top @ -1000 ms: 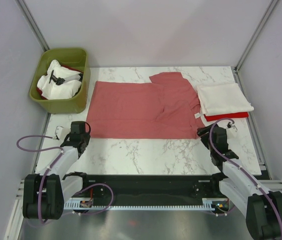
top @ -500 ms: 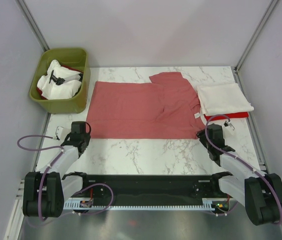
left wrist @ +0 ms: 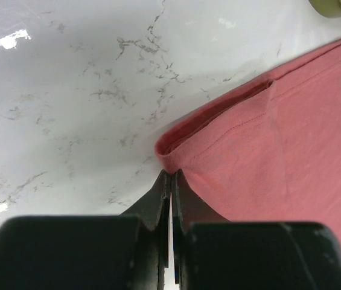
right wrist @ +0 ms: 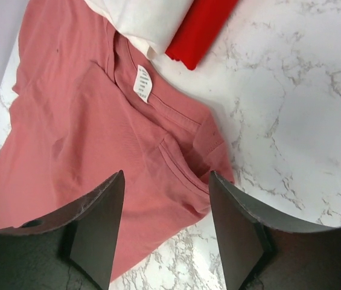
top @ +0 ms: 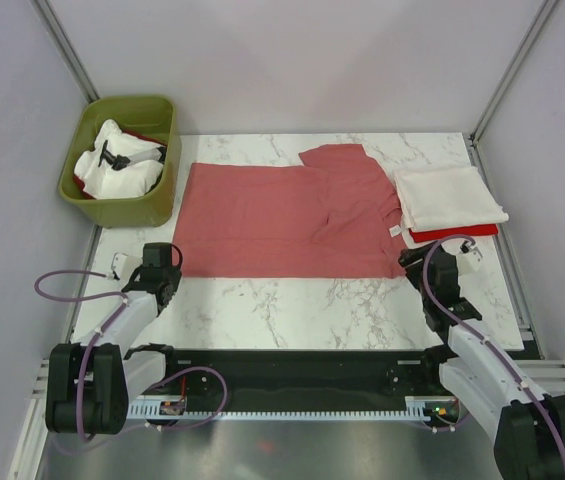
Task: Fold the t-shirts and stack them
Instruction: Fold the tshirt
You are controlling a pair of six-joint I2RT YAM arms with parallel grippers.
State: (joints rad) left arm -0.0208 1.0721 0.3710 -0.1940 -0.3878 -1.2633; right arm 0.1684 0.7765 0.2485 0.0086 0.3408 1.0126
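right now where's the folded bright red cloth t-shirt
Top view: the bright red t-shirt lies far right, under the folded cream-white t-shirt, beside the collar of the salmon-red t-shirt.

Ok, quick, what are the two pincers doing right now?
Left pincer: closed, at a corner of the salmon shirt.
Right pincer: open, holding nothing.

The middle of the worktop (top: 292, 300) is being covered by the spread salmon-red t-shirt (top: 272, 215). A bare marble strip is being left along the near edge, between the left claw (left wrist: 170, 176) and the right claw (right wrist: 165, 176). The far left corner is being blocked by a green bin (top: 122, 207), and the right side is being taken up by the cream-white t-shirt (top: 449, 197) stacked on the bright red t-shirt (top: 454, 233).
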